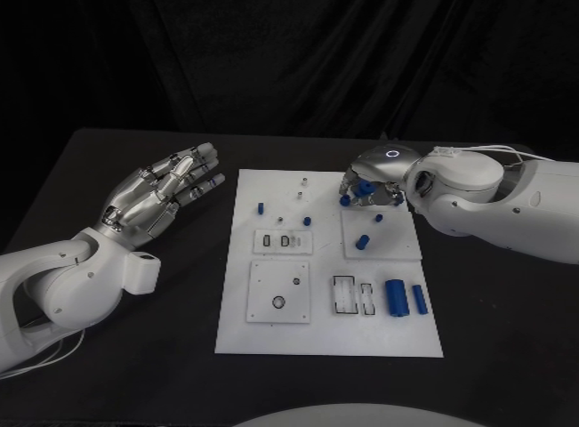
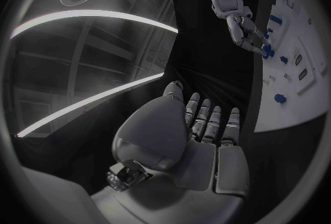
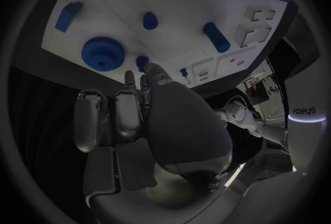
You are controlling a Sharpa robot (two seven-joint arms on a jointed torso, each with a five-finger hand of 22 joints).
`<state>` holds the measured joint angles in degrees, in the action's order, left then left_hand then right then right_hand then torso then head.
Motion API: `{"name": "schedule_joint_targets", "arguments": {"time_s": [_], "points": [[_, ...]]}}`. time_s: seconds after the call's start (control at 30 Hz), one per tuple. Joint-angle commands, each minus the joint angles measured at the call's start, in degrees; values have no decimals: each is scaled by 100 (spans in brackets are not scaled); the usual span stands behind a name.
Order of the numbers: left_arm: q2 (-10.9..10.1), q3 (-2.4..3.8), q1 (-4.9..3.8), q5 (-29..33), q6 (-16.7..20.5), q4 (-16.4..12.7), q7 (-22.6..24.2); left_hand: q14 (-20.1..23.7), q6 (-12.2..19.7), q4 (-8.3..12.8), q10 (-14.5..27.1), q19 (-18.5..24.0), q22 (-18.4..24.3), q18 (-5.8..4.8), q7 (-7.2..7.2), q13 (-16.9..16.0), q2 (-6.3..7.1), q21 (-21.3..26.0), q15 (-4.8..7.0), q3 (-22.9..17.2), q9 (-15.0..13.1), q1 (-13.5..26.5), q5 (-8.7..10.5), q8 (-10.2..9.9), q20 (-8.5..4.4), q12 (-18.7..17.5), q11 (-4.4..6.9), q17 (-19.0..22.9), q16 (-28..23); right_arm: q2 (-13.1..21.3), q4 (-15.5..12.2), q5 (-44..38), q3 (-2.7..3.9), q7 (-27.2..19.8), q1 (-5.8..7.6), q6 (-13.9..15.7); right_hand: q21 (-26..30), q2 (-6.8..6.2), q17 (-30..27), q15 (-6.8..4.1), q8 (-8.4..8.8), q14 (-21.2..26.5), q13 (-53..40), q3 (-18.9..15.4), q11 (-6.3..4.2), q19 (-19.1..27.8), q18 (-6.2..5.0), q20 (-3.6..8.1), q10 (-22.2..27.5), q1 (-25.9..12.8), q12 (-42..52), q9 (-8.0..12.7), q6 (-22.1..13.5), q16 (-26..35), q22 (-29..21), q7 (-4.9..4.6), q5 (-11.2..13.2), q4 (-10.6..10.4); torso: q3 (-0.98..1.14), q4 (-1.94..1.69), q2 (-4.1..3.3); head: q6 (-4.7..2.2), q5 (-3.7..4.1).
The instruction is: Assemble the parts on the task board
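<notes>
Your left hand (image 1: 158,194) hovers over the black table (image 1: 148,356) just left of the task board (image 1: 238,338), fingers spread and straight, holding nothing; keep it there, clear of the work. The task board is a flat white plate, smooth and matt, lying in the middle of the table, with raised square plates and cut-out slots on it. Small blue pegs stand along its far half, and one blue peg (image 1: 364,241) stands upright on the raised plate at its right. Nearer you, a large blue cylinder (image 1: 396,297) lies on its side beside a thinner one, both smooth and likely to roll.

Your right hand (image 1: 369,185) is down at the board's far right corner, fingertips around what looks like a small blue part (image 3: 143,62); whether they have closed on it, and how firmly, I cannot tell. In the right wrist view a toothed blue gear (image 3: 102,53) lies flat just beside those fingertips. Go slowly, keep the part upright, and avoid nudging the gear.
</notes>
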<state>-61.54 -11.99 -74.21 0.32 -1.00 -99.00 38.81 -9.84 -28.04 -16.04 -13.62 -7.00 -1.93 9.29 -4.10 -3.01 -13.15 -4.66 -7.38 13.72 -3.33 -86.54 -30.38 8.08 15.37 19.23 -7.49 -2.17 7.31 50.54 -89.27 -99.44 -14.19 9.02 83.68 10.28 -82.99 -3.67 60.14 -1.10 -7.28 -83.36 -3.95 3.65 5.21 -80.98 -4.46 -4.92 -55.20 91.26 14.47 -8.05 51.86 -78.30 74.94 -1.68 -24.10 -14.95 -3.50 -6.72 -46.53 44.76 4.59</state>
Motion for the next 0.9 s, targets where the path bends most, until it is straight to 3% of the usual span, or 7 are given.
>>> {"name": "schedule_joint_targets", "arguments": {"time_s": [0.03,0.27,0.47,0.9], "points": [[15,1,-13,28,-136,6,784,-3,58,-2,31,16,4,112,-9,5,3,9,-42,-37,6,-40,-37,6,45,-20,-8,0,-3,-39,66,-71,3,-129,-51,365,-25,-64,-3,3,-4,-27,3,38,-7,-13,112,-28,-36,-4,-37,-8,48,21,105,4,-36,-7,-1,-10,25,11,4],[12,-5,-12,28,-139,21,751,-6,68,7,38,9,3,112,-19,4,-1,5,-58,-63,5,-65,-79,9,67,-17,-17,-1,2,-169,248,-71,4,-280,-153,568,-33,-75,30,40,23,-36,3,220,-3,-26,116,-55,-118,-2,-67,-42,74,8,136,34,-123,-53,-4,-6,50,38,-7],[24,-9,-12,28,-147,44,725,-7,80,24,45,6,4,112,-25,3,-12,3,-70,-102,5,-101,-122,12,80,-16,-30,-1,5,-254,367,-71,4,-365,-202,677,-32,-141,34,64,135,-36,8,418,4,-27,116,-84,-180,3,-125,-42,-50,8,153,90,-36,-76,-4,-4,57,43,-2],[46,-11,-11,29,-179,114,651,-14,88,49,42,1,4,112,-39,1,-5,0,-82,-140,4,-139,-156,17,89,-6,-48,-3,13,-280,433,-71,4,-237,-264,423,-13,-290,-64,125,133,-15,6,572,6,-11,111,-130,-312,-161,-184,-116,50,53,143,29,68,-127,-5,3,87,62,4]]}}
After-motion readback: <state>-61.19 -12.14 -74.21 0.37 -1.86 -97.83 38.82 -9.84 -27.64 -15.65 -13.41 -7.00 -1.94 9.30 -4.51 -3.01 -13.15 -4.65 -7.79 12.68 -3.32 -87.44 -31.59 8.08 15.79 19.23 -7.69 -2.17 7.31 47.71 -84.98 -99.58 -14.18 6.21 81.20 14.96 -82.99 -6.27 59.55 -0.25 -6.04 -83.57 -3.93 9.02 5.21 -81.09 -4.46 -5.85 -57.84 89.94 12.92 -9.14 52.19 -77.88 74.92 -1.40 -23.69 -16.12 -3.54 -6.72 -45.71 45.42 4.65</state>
